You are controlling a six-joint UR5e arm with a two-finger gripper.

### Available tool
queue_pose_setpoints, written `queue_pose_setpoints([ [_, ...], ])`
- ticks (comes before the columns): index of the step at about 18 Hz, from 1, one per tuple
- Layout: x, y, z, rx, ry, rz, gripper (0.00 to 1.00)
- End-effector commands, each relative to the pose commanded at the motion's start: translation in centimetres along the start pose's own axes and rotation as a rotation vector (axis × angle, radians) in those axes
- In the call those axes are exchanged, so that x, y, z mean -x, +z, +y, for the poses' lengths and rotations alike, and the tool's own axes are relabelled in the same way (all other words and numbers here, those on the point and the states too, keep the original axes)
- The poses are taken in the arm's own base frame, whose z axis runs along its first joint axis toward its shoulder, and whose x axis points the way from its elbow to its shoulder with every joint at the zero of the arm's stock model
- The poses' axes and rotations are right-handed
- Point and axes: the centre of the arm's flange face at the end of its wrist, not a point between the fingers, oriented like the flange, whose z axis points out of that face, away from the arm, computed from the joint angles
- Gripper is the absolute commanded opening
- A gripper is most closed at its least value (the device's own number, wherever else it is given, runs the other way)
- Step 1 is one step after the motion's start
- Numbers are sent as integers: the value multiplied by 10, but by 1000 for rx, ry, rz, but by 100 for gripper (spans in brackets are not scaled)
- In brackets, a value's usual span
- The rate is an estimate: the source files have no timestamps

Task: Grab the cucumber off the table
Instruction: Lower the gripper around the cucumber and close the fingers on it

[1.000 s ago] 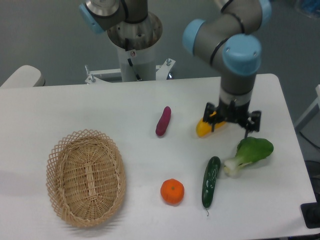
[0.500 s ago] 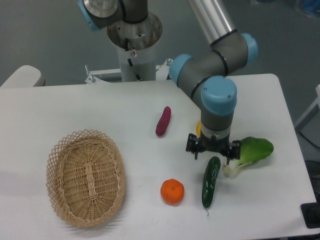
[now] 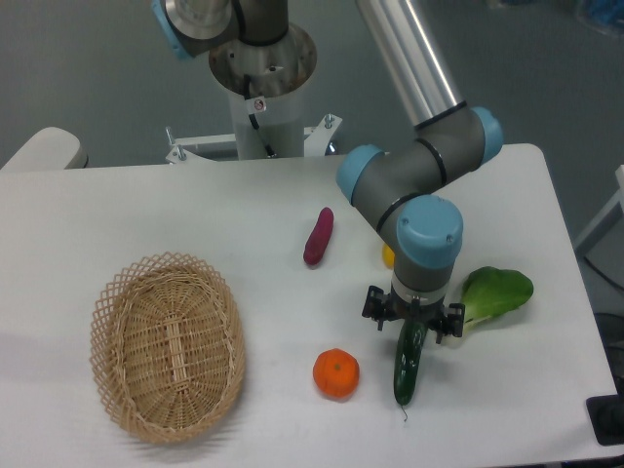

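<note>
The cucumber (image 3: 407, 367) is a slim dark green cylinder lying almost lengthwise on the white table (image 3: 146, 214), front right, with its thin stem tip toward the front edge. My gripper (image 3: 412, 320) hangs directly over its far end and hides that end. The black fingers (image 3: 374, 307) stand spread on either side of the cucumber, open, and the cucumber still rests on the table.
An orange (image 3: 335, 373) sits just left of the cucumber. A bok choy (image 3: 497, 292) lies close on the right, partly behind the gripper. A purple sweet potato (image 3: 318, 236) lies mid-table, a yellow item (image 3: 388, 256) peeks from behind the arm, and a wicker basket (image 3: 166, 346) stands front left.
The gripper moved from the yellow item toward the front and left, then down over the cucumber's far end. None of the objects have shifted.
</note>
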Motion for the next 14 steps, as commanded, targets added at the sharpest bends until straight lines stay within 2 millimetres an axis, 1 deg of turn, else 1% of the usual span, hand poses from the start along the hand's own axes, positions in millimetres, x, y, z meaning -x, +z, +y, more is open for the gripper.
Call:
queue_pose_setpoints([
  [5, 2, 10, -2, 5, 2, 8, 100],
  [6, 1, 12, -1, 7, 3, 10, 99],
  [7, 1, 13, -1, 9, 3, 12, 93],
  [8, -1, 14, 0, 11, 3, 15, 85],
  [10, 0, 13, 0, 10, 3, 14, 63],
  [11, 0, 13, 0, 10, 5, 14, 55],
  [14, 1, 10, -1, 6, 5, 9, 36],
])
